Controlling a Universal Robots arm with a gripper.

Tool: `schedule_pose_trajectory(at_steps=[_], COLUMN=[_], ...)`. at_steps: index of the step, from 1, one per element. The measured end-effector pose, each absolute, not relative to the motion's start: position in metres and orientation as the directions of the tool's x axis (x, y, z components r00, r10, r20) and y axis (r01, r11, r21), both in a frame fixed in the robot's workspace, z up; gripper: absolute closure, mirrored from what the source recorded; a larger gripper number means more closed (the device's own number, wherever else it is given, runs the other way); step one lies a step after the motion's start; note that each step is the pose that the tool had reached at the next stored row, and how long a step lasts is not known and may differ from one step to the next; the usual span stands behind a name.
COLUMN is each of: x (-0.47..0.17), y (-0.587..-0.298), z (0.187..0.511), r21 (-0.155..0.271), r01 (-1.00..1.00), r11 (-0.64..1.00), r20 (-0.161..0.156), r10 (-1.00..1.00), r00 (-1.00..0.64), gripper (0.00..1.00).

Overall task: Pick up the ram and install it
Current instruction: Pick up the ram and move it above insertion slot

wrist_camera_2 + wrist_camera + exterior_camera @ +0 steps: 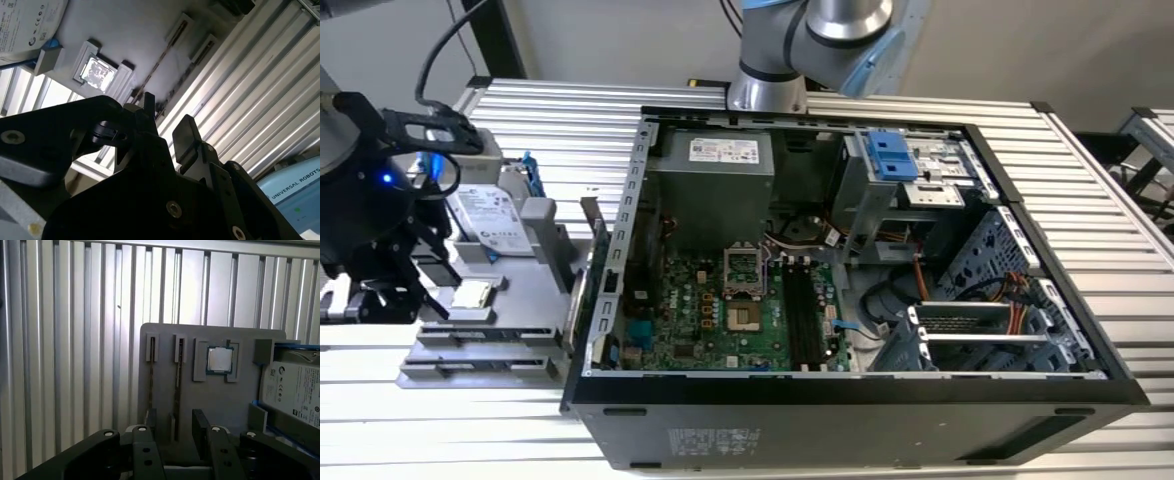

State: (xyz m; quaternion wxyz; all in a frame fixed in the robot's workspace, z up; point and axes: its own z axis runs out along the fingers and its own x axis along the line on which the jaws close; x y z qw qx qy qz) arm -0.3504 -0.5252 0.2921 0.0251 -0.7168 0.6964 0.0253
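Two thin ram sticks stand on edge in slots of a grey holder (235, 400). One ram (177, 380) stands below my fingers, and the other ram (151, 377) stands parallel beside it. My gripper (175, 422) is open and still high above the sticks. In the second wrist view the gripper (165, 122) hangs well above the holder. The exterior view has the gripper (380, 300) at its left, over the holder (480, 340), well away from the motherboard (720, 310) and its black slots (803, 320).
A square processor chip (220, 360) and a silver hard drive (295, 390) in a blue frame share the holder. The open computer case (854, 400) stands at the exterior view's right on a ribbed aluminium table (547, 110). The arm's base (767, 90) rises behind the case.
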Motion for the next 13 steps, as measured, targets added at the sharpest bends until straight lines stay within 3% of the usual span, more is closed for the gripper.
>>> schedule_pose_trajectory(at_steps=[13], x=[-0.35], y=[-0.53], z=[0.269], r21=[-0.002], r01=[-0.999], r11=[-0.039], r20=[-0.071], r10=[-0.997], r00=[0.039], gripper=[0.0])
